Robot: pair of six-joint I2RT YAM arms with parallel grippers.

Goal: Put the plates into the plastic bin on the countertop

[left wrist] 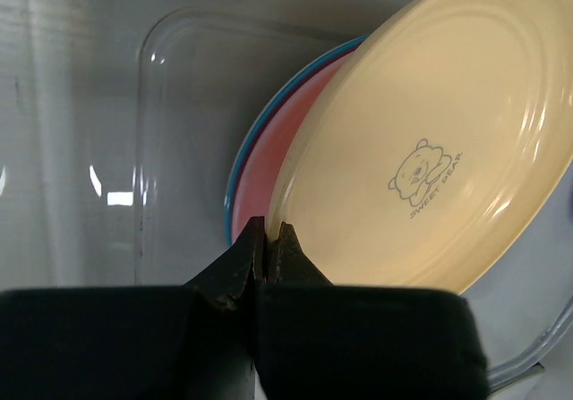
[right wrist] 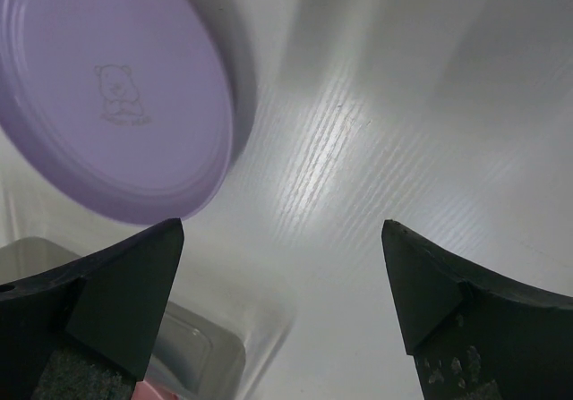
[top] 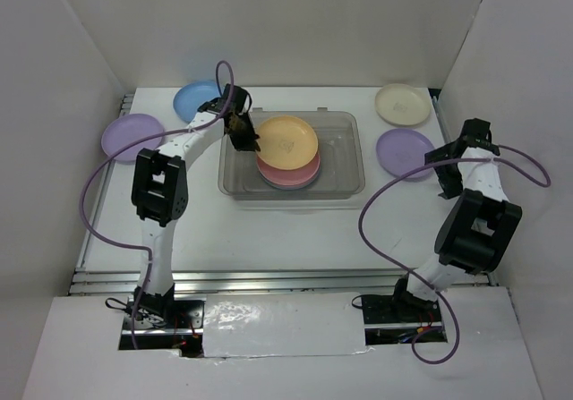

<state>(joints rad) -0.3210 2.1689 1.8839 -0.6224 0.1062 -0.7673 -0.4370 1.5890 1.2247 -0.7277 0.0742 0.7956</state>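
Observation:
My left gripper (top: 240, 132) is shut on the rim of the yellow-orange plate (top: 286, 141) and holds it tilted inside the plastic bin (top: 345, 181). The plate is over a pink plate (top: 288, 174) that lies in the bin. In the left wrist view the fingertips (left wrist: 267, 230) pinch the yellow-orange plate's (left wrist: 421, 149) edge; the pink plate (left wrist: 269, 163) and a blue rim under it show behind. My right gripper (top: 445, 183) is open and empty above the countertop, near a lavender plate (top: 405, 152). That plate also shows in the right wrist view (right wrist: 107, 96), beyond the open gripper (right wrist: 282, 239).
On the countertop lie a blue plate (top: 195, 101) at the back left, a second lavender plate (top: 131, 137) at the left and a cream plate (top: 402, 105) at the back right. White walls stand on three sides. The bin's corner (right wrist: 192, 346) shows in the right wrist view.

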